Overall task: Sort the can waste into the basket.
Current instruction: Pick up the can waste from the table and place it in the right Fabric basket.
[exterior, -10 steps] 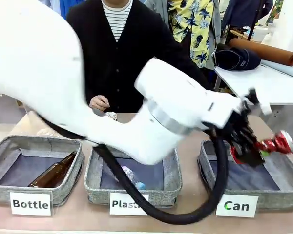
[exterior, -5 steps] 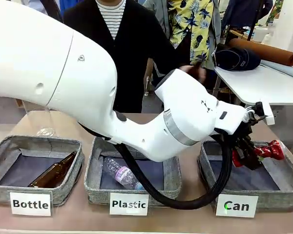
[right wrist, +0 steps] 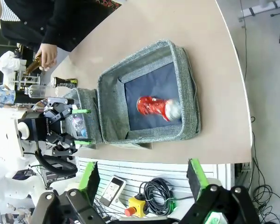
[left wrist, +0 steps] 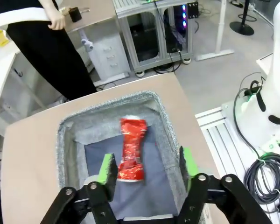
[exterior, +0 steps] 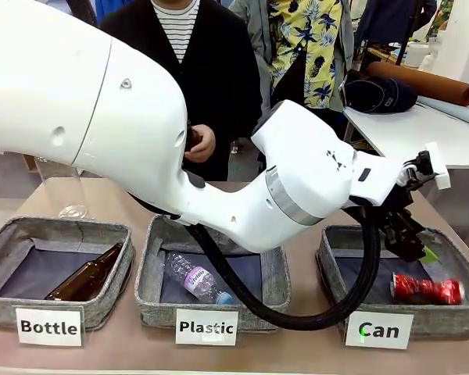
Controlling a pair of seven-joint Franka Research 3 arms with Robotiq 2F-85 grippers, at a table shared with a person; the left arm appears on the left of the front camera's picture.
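Observation:
The red crushed can (exterior: pixel 426 288) lies on its side on the dark lining of the grey basket (exterior: pixel 336 269) labelled "Can". My left gripper (exterior: pixel 410 238) hangs just above that basket, open and holding nothing. In the left wrist view the red can (left wrist: pixel 132 149) rests inside the basket (left wrist: pixel 65 140), below and between the spread green pads (left wrist: pixel 107 168) of the left gripper (left wrist: pixel 146 165). My right gripper (right wrist: pixel 143 177) is open, off to the side of the basket (right wrist: pixel 189 98) and the can (right wrist: pixel 156 106). A person's hand (exterior: pixel 202 146) holds a small dark thing; what it is I cannot tell.
The "Bottle" bin (exterior: pixel 8 234) holds a brown glass bottle (exterior: pixel 86 277). The "Plastic" bin (exterior: pixel 144 273) holds a clear plastic bottle (exterior: pixel 195 280). A clear container (exterior: pixel 62 191) stands at the far left. My left arm's black cable (exterior: pixel 297 322) loops low over the table's front.
My left gripper opened over the "Can" basket and the red can dropped from it onto the lining. The person's hand came down to about waist height.

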